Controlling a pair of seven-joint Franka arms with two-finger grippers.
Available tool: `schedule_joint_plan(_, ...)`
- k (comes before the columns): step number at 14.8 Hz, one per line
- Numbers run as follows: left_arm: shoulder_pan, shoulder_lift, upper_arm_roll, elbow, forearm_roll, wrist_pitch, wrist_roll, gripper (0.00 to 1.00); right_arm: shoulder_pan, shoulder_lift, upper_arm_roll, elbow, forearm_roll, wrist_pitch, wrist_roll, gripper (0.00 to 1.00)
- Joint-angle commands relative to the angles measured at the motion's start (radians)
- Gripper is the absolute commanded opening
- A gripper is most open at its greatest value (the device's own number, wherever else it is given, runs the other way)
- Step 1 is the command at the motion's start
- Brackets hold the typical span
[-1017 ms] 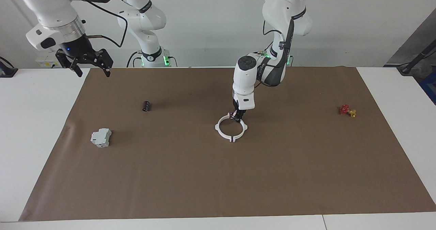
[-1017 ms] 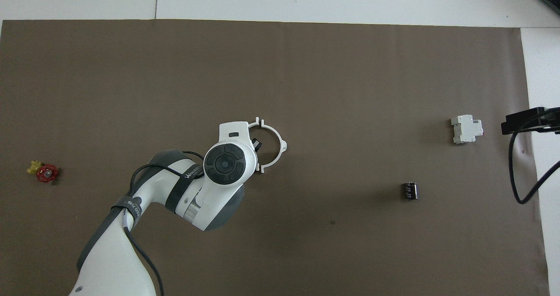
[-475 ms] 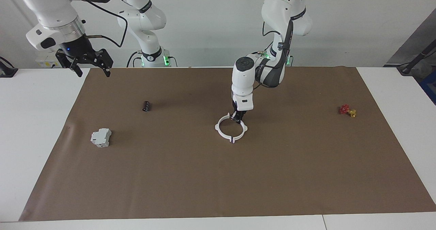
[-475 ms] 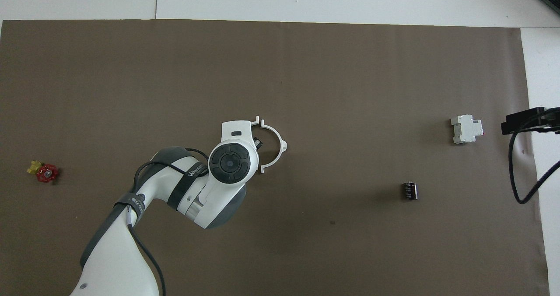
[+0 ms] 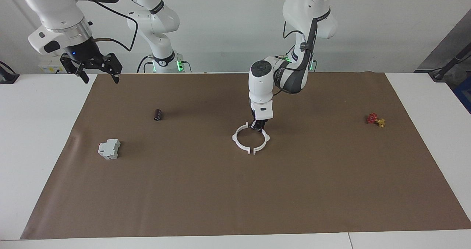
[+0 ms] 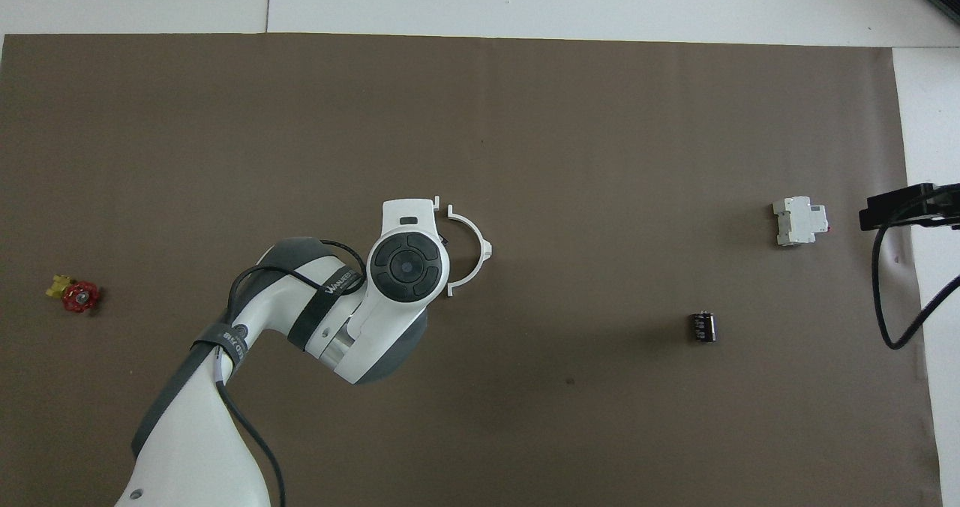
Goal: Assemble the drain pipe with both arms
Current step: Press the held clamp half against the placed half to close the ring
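Left gripper (image 5: 258,126) pinched shut on its drain pipe half (image 5: 262,138)

Mating half (image 5: 241,138) lies at its 9 o'clock in the facing view, tabs nearly touching; right gripper (image 5: 97,70) waits wide open.

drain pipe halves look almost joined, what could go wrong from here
1. The left end effector, shut, sits at the edge of the half ring on the left arm's side. A small gap shows at the tabs farther from the robots, so a push could skew the joint.
2. The other half ring lies loose on the brown mat and may slide; the right end effector waits open, off at the mat's edge.
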Motion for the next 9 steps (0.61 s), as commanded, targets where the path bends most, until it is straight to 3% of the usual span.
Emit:
schedule_joint_plan(1,-0.013,0.014,0.010,0.019,0.028,-0.018,-0.052,0.00,-0.007,-0.010,0.005,-0.013,-0.002,0.008,-0.015,1.00)
schedule_joint_plan(9,-0.014,0.022,0.009,0.014,0.039,0.051,-0.106,0.00,-0.007,-0.010,0.005,-0.013,-0.002,0.008,-0.015,1.00)
